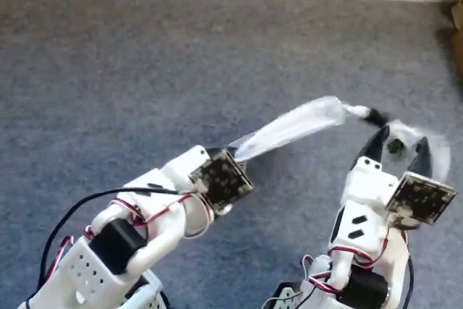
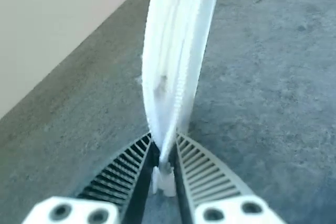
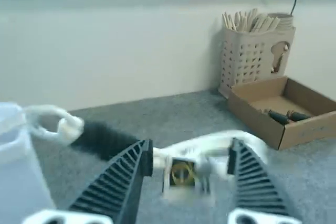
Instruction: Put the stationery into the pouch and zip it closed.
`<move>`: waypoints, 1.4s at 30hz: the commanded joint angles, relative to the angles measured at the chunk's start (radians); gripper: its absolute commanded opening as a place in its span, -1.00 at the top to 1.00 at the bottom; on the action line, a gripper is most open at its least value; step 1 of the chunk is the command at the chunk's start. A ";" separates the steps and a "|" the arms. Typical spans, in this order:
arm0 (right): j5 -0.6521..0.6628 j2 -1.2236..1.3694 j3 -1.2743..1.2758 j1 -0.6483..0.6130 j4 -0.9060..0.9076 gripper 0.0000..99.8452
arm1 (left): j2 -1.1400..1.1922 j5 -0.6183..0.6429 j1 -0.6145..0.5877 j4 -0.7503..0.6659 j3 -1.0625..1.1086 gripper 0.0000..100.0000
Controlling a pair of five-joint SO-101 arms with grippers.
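From above, the pouch [image 1: 289, 128] shows as a pale, see-through strip stretched over the grey worktop [image 1: 108, 70] between the two arms. One end is at the left claw [image 1: 230, 155] and the other runs out toward the right claw [image 1: 396, 150].

The left wrist view shows the grip itself, which the high view does not. The left claw is closed tight on one end of the pouch, which stands edge-on and runs straight away from the fingers [image 2: 202, 169].

The right wrist view adds more. The right claw stands open, its two black fingers well apart. Between them is a small white piece [image 3: 181, 174] with a yellow ring on it. It is blurred, so it may be touching a finger or hanging free; I cannot tell which. Just beside it, a black tuft [image 3: 105, 140] and a white loop [image 3: 52, 121] lead to the pouch's near end.

Farther back, against the pale wall [image 3: 105, 51], a basket [image 3: 252, 59] holds wooden sticks [image 3: 252, 20]. Next to it is an open cardboard box [image 3: 310, 129] with a few dark things lying in it.
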 commanded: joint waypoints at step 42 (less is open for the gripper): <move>0.018 -0.005 0.160 -0.220 0.277 0.44 | -0.624 0.057 -0.743 0.204 0.263 0.60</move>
